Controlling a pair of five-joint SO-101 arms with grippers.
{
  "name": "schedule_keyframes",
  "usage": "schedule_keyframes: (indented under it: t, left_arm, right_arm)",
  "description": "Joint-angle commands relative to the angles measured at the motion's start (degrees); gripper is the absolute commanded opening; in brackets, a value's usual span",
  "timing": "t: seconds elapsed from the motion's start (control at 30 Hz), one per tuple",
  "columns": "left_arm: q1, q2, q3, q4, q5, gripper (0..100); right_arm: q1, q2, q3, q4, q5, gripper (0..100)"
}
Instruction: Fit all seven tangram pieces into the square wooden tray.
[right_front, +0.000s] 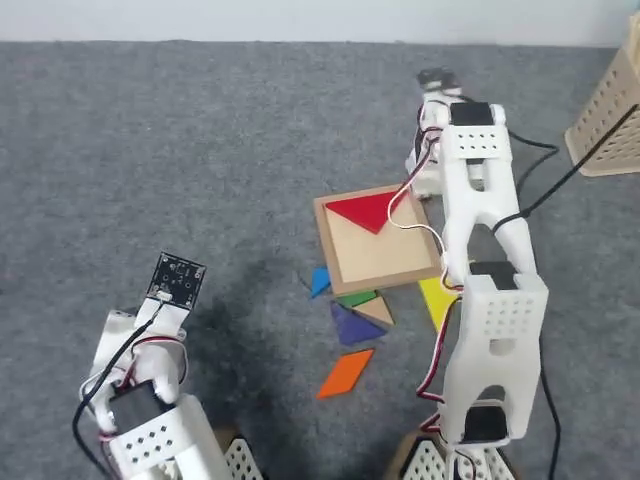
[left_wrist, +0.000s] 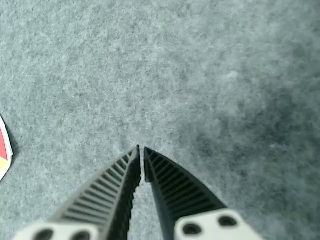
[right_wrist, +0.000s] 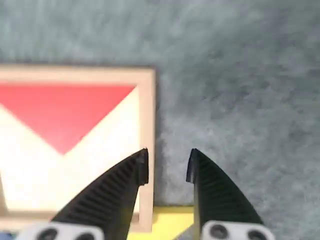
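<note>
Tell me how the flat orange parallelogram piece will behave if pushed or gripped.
The flat orange parallelogram piece looks thin and rigid, so it probably stays stiff and light. It lies flush on the fuzzy grey carpet, so a push will likely drag rather than glide, and it should not roll. Its low edges leave little to grip, so pinching may slip.

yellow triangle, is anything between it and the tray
Nothing visible. The yellow triangle lies on the carpet beside the tray, whose raised rim it must clear; inside, the red triangle takes one side.

Grey carpet (right_front: 150, 150) runs to a pale wall (right_front: 300, 18) behind.
</note>
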Motion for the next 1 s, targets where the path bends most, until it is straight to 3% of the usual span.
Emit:
schedule_keyframes:
  t: [0.0, 0.4, 0.6, 0.97]
  left_arm:
    - [-0.18, 0.26, -0.22, 0.18, -0.88, 1]
    - [-0.09, 0.26, -0.22, 0.18, -0.88, 1]
    - [-0.09, 0.26, -0.22, 0.18, -0.88, 1]
    - [-0.09, 0.26, -0.22, 0.18, -0.88, 1]
  right_arm:
    - [-1.36, -0.92, -3.08, 2.51, 5.89, 13.1]
    - [-0.22, 8.84, -3.25, -1.98, 5.8, 12.5]
    - [-0.13, 10.33, -3.34, -7.34, 5.27, 0.6]
    - [8.66, 11.38, -9.58, -6.99, -12.75, 0.6]
